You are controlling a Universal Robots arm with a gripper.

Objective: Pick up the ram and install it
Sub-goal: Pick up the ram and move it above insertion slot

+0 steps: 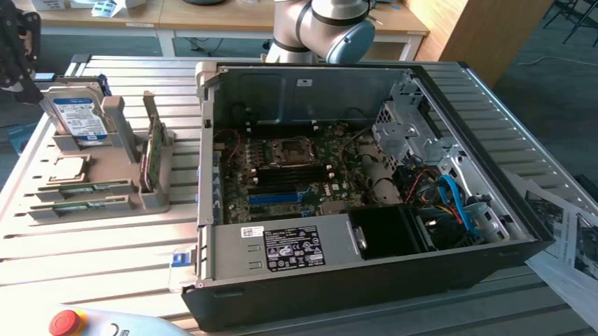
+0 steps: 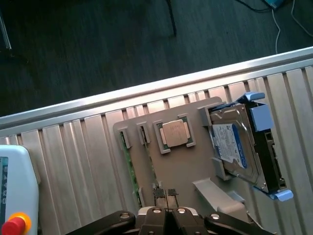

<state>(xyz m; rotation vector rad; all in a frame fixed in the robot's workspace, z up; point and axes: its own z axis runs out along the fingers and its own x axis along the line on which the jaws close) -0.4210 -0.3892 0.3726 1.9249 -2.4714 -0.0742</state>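
- Hovering over the gray holder [image 2: 181, 166], the fingers [image 2: 160, 193] are seen pressed together, with nothing pinched.
- The ram [image 1: 154, 159] is seated on edge in that holder on the table [image 1: 94, 252], beside the hard drive [image 1: 77, 115].

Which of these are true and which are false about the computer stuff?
The computer case is open. True.
The hard drive lies inside the case. False: it stands in the gray holder beside the case.
The fingers are shut. True.
The fingers hold a ram stick. False: they hold nothing; the ram sticks sit in the holder.
The processor chip sits in the holder. True.
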